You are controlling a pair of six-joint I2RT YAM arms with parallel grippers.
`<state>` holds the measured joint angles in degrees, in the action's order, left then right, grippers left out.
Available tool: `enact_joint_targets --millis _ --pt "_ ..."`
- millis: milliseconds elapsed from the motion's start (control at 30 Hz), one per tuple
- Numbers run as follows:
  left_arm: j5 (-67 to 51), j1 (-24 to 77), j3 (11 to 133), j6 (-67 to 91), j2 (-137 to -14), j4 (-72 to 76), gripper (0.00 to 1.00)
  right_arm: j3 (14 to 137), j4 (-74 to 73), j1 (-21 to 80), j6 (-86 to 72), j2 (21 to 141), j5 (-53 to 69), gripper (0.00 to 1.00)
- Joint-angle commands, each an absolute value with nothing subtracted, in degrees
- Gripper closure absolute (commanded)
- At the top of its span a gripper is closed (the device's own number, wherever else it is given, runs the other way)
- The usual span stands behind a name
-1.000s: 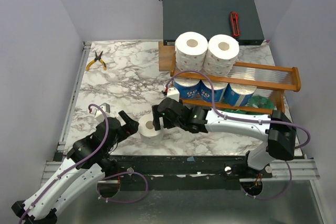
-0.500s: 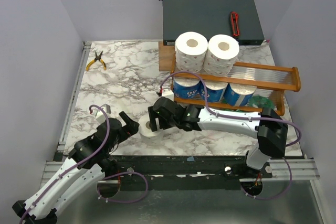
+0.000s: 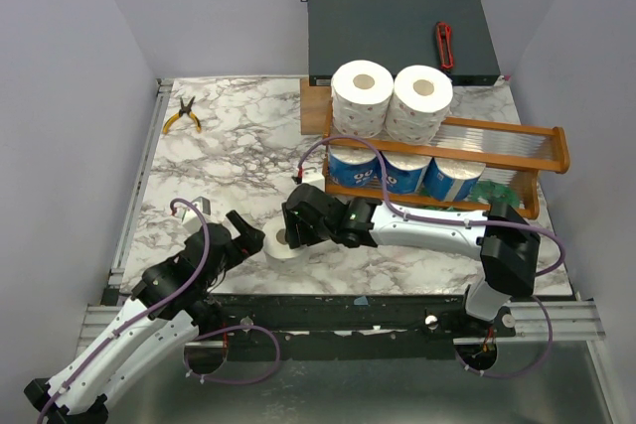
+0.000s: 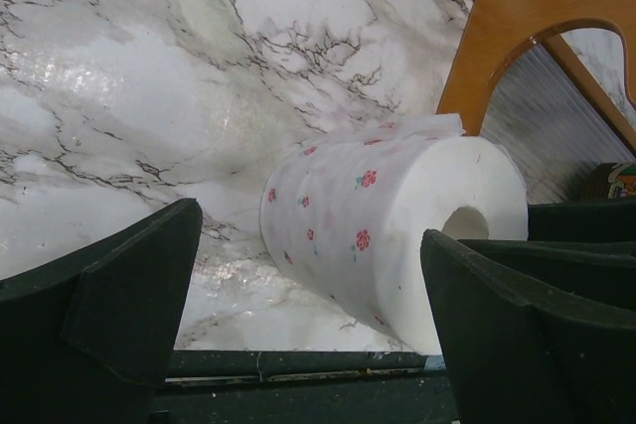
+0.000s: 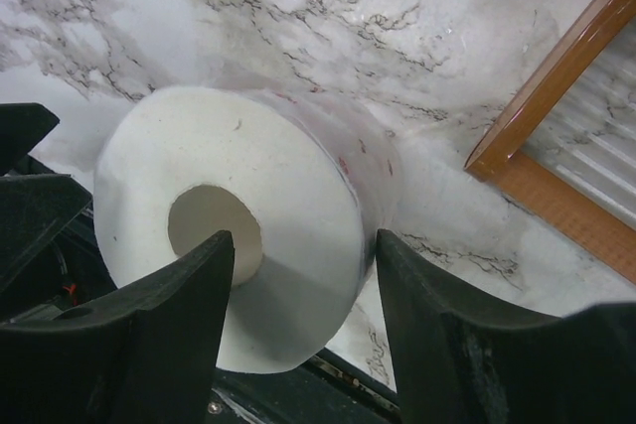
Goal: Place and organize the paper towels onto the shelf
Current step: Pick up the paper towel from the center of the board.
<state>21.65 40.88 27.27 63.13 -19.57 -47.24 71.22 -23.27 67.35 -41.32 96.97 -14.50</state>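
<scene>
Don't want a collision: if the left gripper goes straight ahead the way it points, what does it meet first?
The white paper towel roll standing upright on the table, just ahead of the open left gripper. The right gripper sits around that roll, though depth is unclear.

- Bright, even overhead light; faint soft shadows on the desk.
- Glossy glare patch on marble, left wrist view.
- Near fingers dark, slightly soft, both wrist views.
</scene>
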Motion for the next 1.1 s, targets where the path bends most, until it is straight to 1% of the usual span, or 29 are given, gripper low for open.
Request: enact_joint_targets --millis 0,100,167,367,500,633,767,900,1067 --pt "21.66 40.55 26.36 63.55 -19.54 -46.15 0.02 73.13 -24.44 67.11 -40.61 97.79 -13.83 0.42" --pt "21.38 40.57 26.1 63.47 -19.42 -45.75 0.02 73.75 -25.56 67.09 -40.74 97.62 -14.15 0.52" --pt "21.14 40.58 25.88 63.46 -19.51 -45.46 0.01 74.37 -26.33 67.14 -40.87 97.35 -13.9 0.57" --pt "20.79 40.52 25.7 63.04 -19.74 -44.59 0.01 75.84 -28.39 67.14 -39.56 95.58 -12.43 0.67" --pt "20.74 40.59 25.68 62.76 -19.93 -44.21 0.01 76.22 -29.15 67.13 -38.86 94.04 -10.09 0.75" --pt "20.89 40.55 25.9 62.5 -19.8 -44.04 0.02 76.4 -27.83 67.12 -36.79 91.66 -4.09 0.76" --pt "21.08 40.5 26.18 62.1 -19.76 -43.95 0.01 79.44 -31.26 67.11 -34.48 90.35 -1.18 0.78" --pt "21.61 40.49 26.78 61.64 -19.71 -44.21 0.02 81.75 -34.37 67.08 -32.5 86.67 -1.12 0.84" --pt "22.06 40.39 27.47 61.08 -19.99 -43.95 0.02 87.12 -40.51 67.12 -30.52 83.7 -3.64 0.86"
